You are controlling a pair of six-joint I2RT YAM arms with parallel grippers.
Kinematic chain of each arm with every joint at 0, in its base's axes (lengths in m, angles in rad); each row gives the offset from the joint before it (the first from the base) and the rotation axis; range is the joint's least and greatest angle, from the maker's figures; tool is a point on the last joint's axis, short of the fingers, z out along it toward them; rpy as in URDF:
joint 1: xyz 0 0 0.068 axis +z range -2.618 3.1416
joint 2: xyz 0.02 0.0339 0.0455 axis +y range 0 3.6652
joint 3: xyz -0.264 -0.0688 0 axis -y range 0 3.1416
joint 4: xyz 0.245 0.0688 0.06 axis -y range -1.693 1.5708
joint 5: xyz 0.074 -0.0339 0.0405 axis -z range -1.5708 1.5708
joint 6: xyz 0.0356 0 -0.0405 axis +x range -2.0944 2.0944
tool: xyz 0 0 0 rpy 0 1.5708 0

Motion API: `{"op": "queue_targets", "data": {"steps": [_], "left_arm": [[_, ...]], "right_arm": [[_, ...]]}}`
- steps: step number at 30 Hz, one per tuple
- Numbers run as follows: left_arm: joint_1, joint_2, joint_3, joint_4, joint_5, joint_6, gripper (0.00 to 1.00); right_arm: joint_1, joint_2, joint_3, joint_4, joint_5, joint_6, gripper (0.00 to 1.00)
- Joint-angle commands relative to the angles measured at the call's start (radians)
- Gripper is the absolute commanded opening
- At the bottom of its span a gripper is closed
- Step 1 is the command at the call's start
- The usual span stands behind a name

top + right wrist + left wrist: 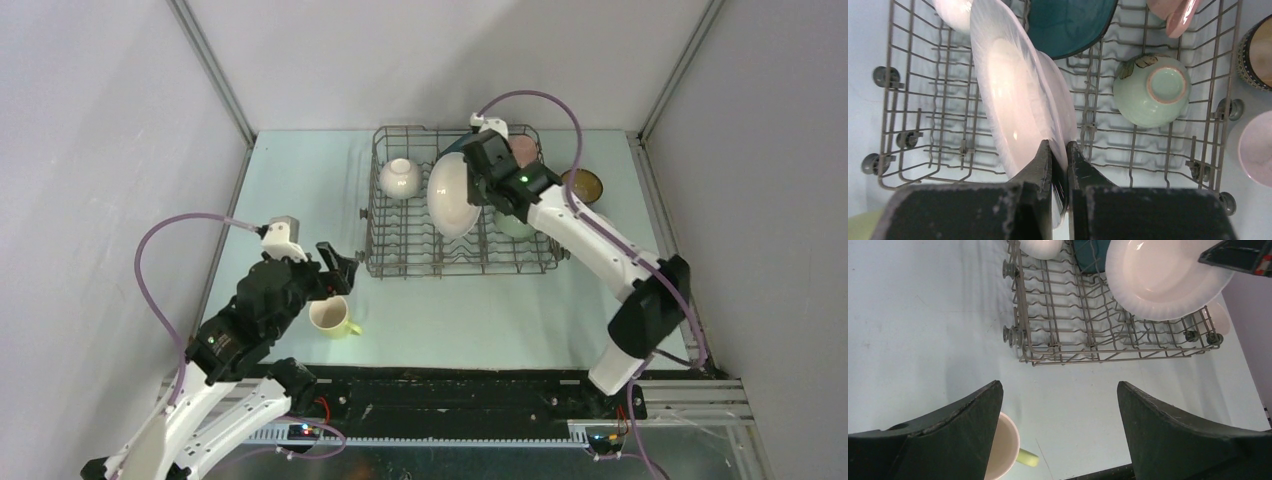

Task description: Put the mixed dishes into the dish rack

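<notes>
Rack (pixel 460 268): 4 loaded | right gripper (pixel 1059 147) pinches white plate (pixel 1008 90) over it | left gripper (pixel 1059 387) spread | mug (pixel 1005 445), brown bowl (pixel 585 185) outside.

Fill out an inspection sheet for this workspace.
Surface: pale blue table, no spills seen.
Job's things: dish rack holds white bowl, dark teal plate, pale green bowl, pink mug; white round plate gripped in the air above the rack; brown bowl and pale pink dish outside, right of rack; yellow-green mug on table.
Clutter: nothing seen.
Grippers: left gripper open by the mug; right gripper shut on the plate's rim.
Cables: purple cables loop off both arms.
Surroundings: grey walls, metal frame posts.
</notes>
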Motion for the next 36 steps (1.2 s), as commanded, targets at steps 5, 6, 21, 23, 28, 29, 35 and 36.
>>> {"op": "queue_targets", "data": {"steps": [5, 6, 21, 23, 28, 29, 35, 36], "left_arm": [[0.006, -0.044, -0.003, -0.037, -0.041, 0.011, 0.91], [0.006, -0.047, -0.007, -0.038, -0.04, 0.008, 0.91], [0.007, -0.024, -0.024, -0.013, -0.018, 0.019, 0.91], [0.006, -0.02, -0.024, -0.014, -0.018, 0.017, 0.91], [0.006, -0.02, -0.028, -0.023, -0.017, 0.015, 0.91], [0.006, -0.021, -0.03, -0.023, -0.018, 0.015, 0.91], [0.007, -0.006, -0.034, -0.006, -0.013, 0.016, 0.92], [0.007, -0.003, -0.035, -0.002, -0.008, 0.017, 0.92]], "right_arm": [[0.03, 0.111, 0.193, -0.116, 0.166, 0.105, 0.0], [0.028, 0.089, 0.162, -0.106, 0.174, 0.105, 0.0], [0.0, 0.018, 0.006, -0.039, 0.208, 0.157, 0.0], [0.006, 0.035, 0.009, -0.033, 0.212, 0.168, 0.0], [0.029, 0.098, 0.031, -0.07, 0.251, 0.199, 0.0], [0.032, 0.105, 0.031, -0.073, 0.25, 0.201, 0.0], [0.055, 0.131, 0.024, -0.053, 0.16, 0.195, 0.0], [0.056, 0.128, 0.019, -0.031, 0.126, 0.184, 0.01]]}}
